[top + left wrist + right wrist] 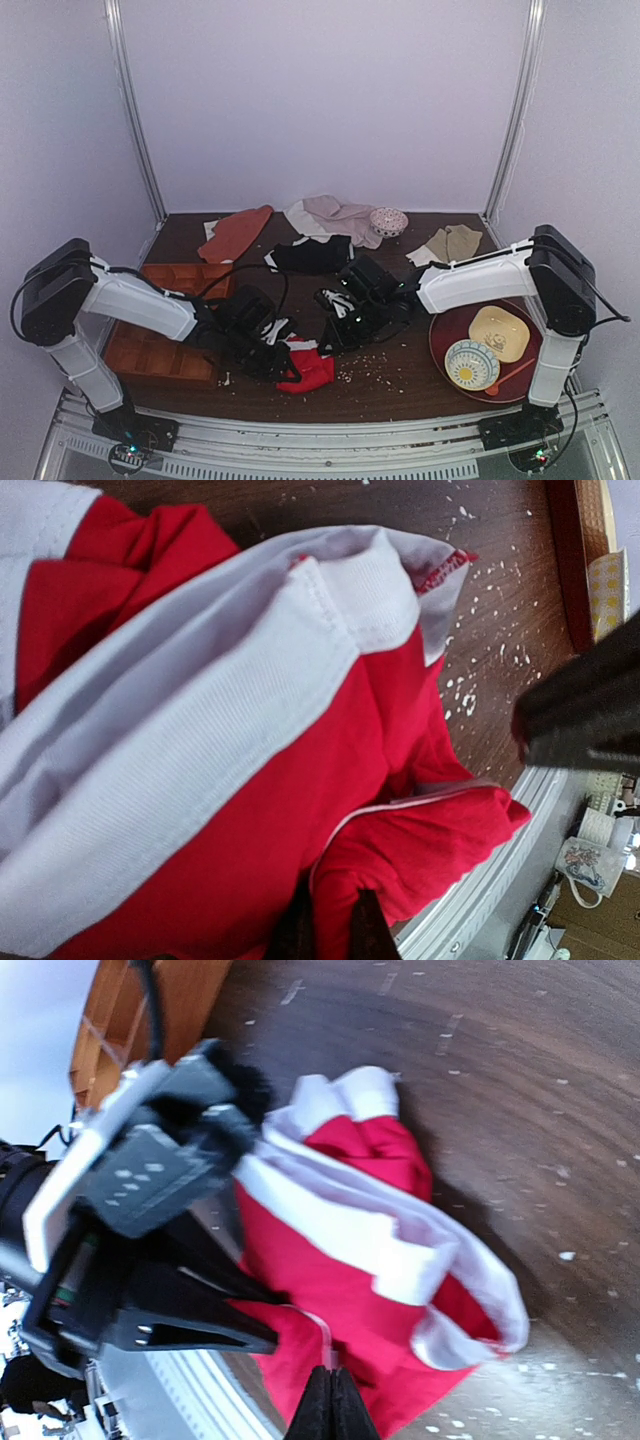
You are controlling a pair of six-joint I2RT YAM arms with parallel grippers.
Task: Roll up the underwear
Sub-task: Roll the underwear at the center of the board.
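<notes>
The red underwear [308,372] with a white waistband lies bunched on the brown table near the front edge. In the left wrist view the underwear [250,860] fills the frame, and my left gripper [332,932] is shut on a red fold of it. Seen from above, the left gripper [272,352] sits at the garment's left side. The right gripper [322,342] comes in from the upper right. In the right wrist view the right gripper [331,1388] is shut, with the thin white edge of the underwear [330,1260] running into its tips. The left arm's fingers [215,1312] pinch the same fabric beside it.
A wooden compartment tray [150,352] lies at the left. A dark red plate [440,352] at the right carries a patterned bowl [472,364] and a yellow dish [500,332]. Black briefs [312,255], beige cloth [335,215], orange-red cloth [237,232] and a tan garment [450,243] lie behind. Crumbs [365,365] dot the table.
</notes>
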